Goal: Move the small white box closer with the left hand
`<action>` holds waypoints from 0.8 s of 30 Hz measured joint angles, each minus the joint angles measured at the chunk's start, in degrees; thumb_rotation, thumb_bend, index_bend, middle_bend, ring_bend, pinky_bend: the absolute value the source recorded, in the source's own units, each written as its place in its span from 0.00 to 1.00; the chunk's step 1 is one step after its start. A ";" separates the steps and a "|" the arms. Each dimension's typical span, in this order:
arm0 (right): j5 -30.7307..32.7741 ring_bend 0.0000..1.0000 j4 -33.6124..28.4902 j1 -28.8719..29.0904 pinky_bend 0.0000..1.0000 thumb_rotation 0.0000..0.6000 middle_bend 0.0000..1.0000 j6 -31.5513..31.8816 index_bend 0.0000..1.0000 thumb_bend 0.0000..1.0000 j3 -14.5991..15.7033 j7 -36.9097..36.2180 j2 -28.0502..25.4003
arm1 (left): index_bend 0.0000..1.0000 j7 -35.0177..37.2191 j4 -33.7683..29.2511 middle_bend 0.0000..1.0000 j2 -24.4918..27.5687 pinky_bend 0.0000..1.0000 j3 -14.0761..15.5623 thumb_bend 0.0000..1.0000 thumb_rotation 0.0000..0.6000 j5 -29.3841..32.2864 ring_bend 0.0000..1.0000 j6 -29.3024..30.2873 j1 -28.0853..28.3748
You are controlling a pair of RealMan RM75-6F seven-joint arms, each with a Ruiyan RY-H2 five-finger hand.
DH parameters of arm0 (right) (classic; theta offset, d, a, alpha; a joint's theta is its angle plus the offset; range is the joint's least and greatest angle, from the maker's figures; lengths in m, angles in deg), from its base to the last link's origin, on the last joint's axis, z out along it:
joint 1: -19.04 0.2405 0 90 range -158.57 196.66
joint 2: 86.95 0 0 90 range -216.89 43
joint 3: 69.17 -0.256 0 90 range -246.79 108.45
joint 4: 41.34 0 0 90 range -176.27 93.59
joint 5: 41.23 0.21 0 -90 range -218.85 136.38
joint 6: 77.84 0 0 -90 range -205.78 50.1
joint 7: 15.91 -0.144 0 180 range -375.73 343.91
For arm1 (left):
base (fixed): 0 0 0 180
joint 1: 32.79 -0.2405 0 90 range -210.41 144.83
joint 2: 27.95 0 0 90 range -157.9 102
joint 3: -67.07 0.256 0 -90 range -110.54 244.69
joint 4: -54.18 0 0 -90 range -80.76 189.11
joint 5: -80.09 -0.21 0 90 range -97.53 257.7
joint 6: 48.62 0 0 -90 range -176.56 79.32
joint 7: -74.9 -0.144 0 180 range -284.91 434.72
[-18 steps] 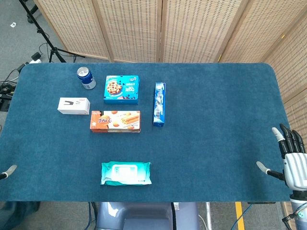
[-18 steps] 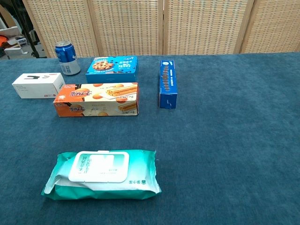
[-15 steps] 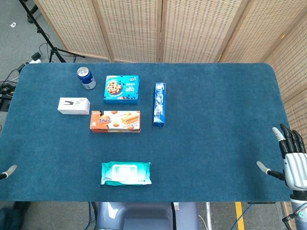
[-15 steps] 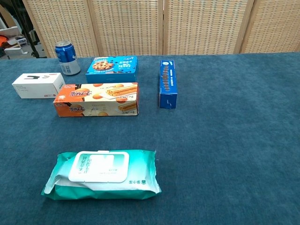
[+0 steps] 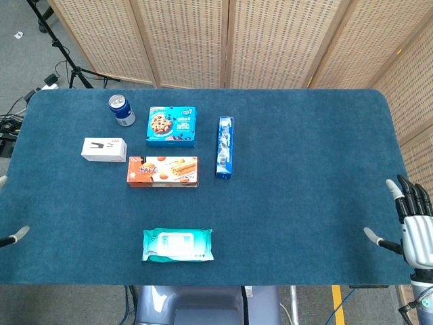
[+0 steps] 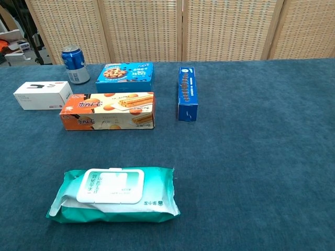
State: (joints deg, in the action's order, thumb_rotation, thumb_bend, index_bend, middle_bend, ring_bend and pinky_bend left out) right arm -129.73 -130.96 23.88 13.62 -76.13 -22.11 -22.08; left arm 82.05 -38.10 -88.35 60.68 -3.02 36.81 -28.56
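The small white rectangular cardboard box (image 5: 104, 149) is located on the left part of the blue felt-covered worktop (image 5: 304, 156), lying flat with a dark mark printed on its top face; in the chest view it (image 6: 43, 95) is seen at the far left. No hand is in contact with it. Behind it and slightly to the right, a blue drinks can (image 5: 122, 110) stands upright, near the box but apart from it. Just beside the box on its right, an orange flat biscuit carton (image 5: 163, 171) is laid lengthwise, and directly behind that carton a blue flat cookie carton (image 5: 172, 126) is placed. Further right, a narrow dark blue carton (image 5: 224, 147) is laid with its long axis running away from the robot. Nearer the front edge, well apart from the cartons, a teal soft pack of wet wipes with a white flip lid (image 5: 178, 245) is positioned.

Of the left hand (image 5: 13, 237), only pale fingertips are shown at the left border of the head view, well apart from the white box; whether its fingers are open or closed cannot be told. The right hand (image 5: 413, 227) is held off the right front corner of the worktop, its fingers spread apart and holding nothing
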 measured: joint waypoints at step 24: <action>5.76 0.00 4.61 2.31 0.00 1.00 0.00 -3.62 0.00 0.00 -2.38 7.91 4.00 | 0.00 8.90 35.16 0.00 -14.65 0.00 -6.95 0.01 1.00 5.73 0.00 -46.45 36.32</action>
State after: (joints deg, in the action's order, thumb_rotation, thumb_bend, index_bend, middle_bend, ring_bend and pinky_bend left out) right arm -123.97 -126.36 26.19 10.00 -78.51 -14.19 -18.08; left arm 90.95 -2.95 -103.00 53.73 2.71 -9.64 7.77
